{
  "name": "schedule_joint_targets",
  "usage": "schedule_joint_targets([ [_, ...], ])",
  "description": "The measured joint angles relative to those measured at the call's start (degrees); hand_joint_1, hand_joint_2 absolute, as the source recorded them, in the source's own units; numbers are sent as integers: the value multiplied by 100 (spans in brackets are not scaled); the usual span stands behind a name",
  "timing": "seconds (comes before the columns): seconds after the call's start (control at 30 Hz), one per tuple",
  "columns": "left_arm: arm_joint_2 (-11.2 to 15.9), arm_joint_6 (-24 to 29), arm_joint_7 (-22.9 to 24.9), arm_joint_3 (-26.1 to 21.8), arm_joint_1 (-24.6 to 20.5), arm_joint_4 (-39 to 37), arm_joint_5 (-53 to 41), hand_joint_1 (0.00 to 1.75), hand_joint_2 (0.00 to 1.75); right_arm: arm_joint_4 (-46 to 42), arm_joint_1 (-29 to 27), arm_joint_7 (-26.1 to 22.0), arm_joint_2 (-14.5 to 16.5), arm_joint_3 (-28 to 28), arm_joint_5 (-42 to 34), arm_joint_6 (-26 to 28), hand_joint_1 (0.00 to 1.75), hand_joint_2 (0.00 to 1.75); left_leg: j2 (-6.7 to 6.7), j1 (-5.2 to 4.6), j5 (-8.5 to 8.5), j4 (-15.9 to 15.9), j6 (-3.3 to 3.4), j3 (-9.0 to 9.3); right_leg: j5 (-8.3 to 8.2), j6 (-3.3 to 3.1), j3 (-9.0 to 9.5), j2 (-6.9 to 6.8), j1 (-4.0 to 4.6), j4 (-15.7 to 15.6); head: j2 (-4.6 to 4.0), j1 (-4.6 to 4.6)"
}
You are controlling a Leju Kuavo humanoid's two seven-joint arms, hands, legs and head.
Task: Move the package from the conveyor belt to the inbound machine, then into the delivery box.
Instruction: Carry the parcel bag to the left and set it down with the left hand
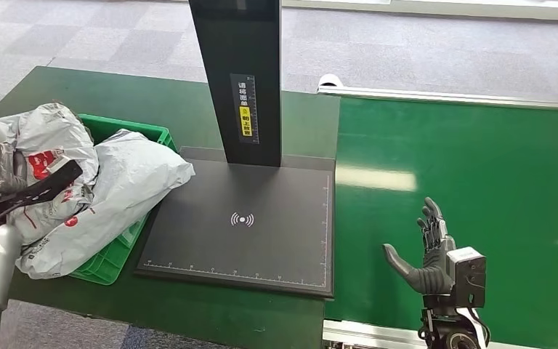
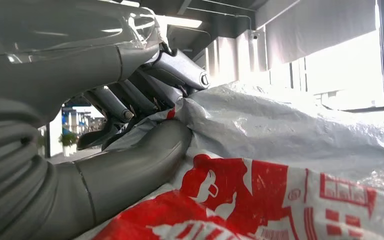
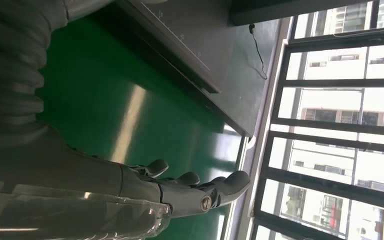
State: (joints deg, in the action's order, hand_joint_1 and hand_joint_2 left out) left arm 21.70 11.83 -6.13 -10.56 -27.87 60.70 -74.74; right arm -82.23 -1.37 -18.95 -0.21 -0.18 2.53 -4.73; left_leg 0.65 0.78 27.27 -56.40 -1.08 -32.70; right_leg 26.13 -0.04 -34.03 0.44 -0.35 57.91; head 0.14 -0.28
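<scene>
Left hand: fingers laid over the top grey package, thumb pressed into the film on the near side; whether it grips or merely rests on it cannot be told from these views.

Package: grey poly mailer with red print, lying on a second, larger mailer at the bench's left end. Both are heaped over the green delivery box, spilling past its near rim.

Right hand: fingers apart, holding nothing, hovering over the conveyor belt near its front edge.

Inbound machine: flat dark scan plate between box and belt, black post rising from its far edge.

Risks: the heap looks overfull; letting go carelessly could let the top package slide off toward the bench's left or near edge. The slick film may slip under the fingers. The lower mailer overhangs the box toward the scan plate and could be dragged along.

Open room: the scan plate's surface is bare, as is the belt; the post blocks passage along the far side.
</scene>
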Motion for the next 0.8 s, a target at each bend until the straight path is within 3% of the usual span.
schedule_joint_targets([
  [0.17, 137, 51, 173, 176, -100, -324, -32, 175, 175, 0, 5, 0, 21, -18, 27, -3, 0, 175, 2, -1, 3, 0, 0, -2, 0, 0, -2, 1, -2, -2, 0, -2],
  [0.3, 151, 92, -112, 208, -112, -445, 326, 162, 175, 0, 13, -1, 22, -38, 36, -4, 0, 175, -2, -1, 2, 0, 0, -2, 0, 0, -2, 0, -1, -2, 1, -2],
  [0.33, 141, 169, -199, 216, -112, -461, 418, 145, 175, 1, 18, -3, 22, -44, 37, -5, 0, 175, -2, -1, 2, 0, 0, -2, 0, 0, -2, 0, -1, -2, 0, -2],
  [0.43, 84, 574, -390, 238, -113, -458, 625, 28, 175, 17, 64, -7, 21, -51, 38, -6, 0, 175, 0, 0, 2, 0, 0, -1, 0, 0, 0, 0, -1, -2, 0, -1],
  [0.47, 61, 700, -438, 243, -109, -439, 670, 1, 175, 28, 86, -7, 21, -52, 38, -6, 0, 175, 0, -1, 2, 0, 0, -1, 0, 1, 0, 0, -1, -2, 1, -1],
  [0.8, -193, 2630, -1246, 216, 215, 504, 1054, 0, 175, 244, 341, -73, -14, -24, -120, -7, 0, 175, -3, -1, 2, 0, 0, -3, 0, 1, 0, 0, -2, -2, 0, -1],
])
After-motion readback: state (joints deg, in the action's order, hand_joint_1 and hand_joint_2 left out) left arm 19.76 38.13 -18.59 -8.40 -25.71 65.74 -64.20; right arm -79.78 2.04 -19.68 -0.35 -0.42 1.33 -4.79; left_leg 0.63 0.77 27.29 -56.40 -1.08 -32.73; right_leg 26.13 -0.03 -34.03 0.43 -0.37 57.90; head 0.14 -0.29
